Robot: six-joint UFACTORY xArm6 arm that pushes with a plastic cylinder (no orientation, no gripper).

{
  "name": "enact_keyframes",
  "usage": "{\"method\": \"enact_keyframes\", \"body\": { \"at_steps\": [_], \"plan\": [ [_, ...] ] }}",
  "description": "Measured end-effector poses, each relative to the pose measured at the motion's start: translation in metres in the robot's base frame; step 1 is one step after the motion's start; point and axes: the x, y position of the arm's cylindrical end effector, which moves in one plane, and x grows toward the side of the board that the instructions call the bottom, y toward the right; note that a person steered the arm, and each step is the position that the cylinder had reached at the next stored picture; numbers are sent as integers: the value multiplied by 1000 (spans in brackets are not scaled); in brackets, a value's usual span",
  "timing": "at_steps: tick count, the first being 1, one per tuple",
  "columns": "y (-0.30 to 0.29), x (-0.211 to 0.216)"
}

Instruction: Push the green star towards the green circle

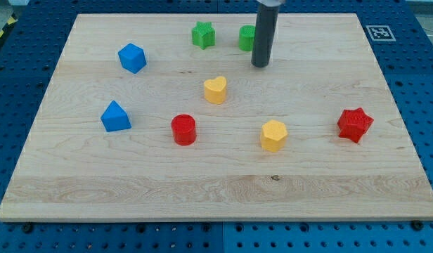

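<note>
Green star [202, 34] sits near the view's top, a bit left of centre, on the wooden bench [216, 190]. Green circle [247, 38] is just to its right, apart from it with a small gap, and partly hidden behind the dark rod. My tip [261, 65] is down on the bench just below and right of the green circle, close to it; can't tell if they touch. The tip is well clear of the green star. No pincer on this arm, just the rod, so nothing spread or pinched to report. Other blocks: blue cube [132, 57] at upper left, blue triangular block [116, 117] lower left, red cylinder [183, 130] right of it, yellow heart [215, 90] near centre, yellow hexagon [273, 135] lower right of centre, red star [355, 124] far right. All 8 blocks are separate, none touching.
</note>
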Motion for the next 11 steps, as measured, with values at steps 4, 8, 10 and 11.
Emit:
{"method": "enact_keyframes", "body": {
  "at_steps": [4, 8, 10, 11],
  "plan": [
    [-18, -10],
    [-174, -57],
    [-133, -57],
    [-115, -57]
  ]
}}
